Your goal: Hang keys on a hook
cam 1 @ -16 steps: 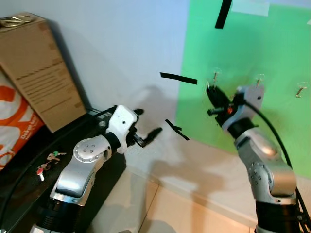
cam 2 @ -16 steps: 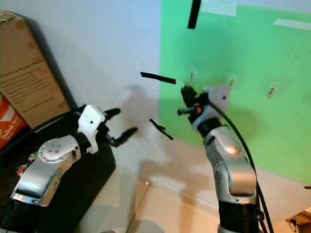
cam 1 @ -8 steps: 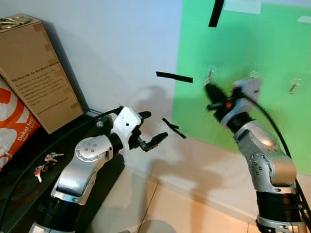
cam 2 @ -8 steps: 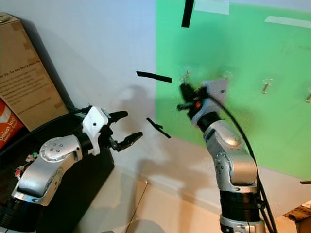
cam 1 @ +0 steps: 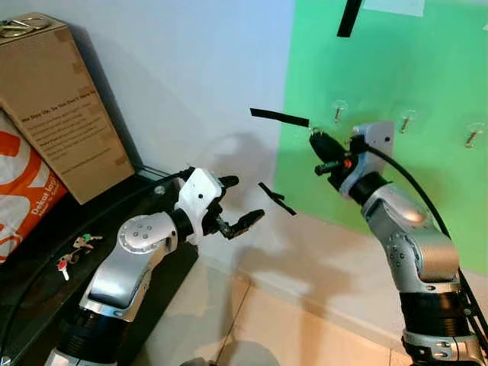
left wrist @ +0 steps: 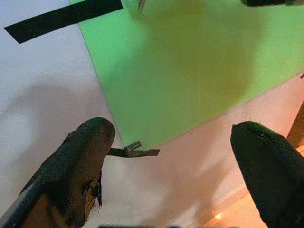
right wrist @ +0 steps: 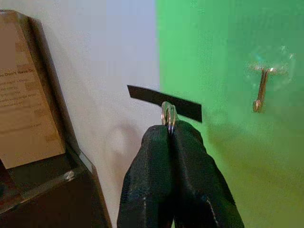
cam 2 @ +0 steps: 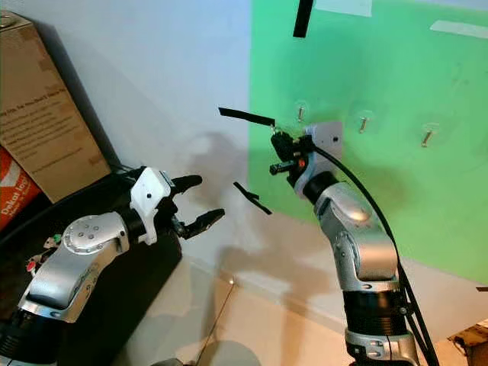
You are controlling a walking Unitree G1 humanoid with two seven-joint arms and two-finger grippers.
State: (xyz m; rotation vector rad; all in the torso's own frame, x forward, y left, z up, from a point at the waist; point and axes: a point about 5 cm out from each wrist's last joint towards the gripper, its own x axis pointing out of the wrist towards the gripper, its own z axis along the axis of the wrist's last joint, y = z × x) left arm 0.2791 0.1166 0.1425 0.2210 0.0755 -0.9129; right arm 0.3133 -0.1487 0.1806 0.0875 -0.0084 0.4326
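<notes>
While pinching a key ring (right wrist: 168, 114), the right gripper (cam 1: 322, 152) has drawn back from the hook (cam 1: 338, 113); left gripper (cam 1: 238, 206) stays spread.

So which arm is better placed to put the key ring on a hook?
The right. Its end effector pinches the key ring beside the nearest hook; the left end effector is open, lower, away from it.
</notes>
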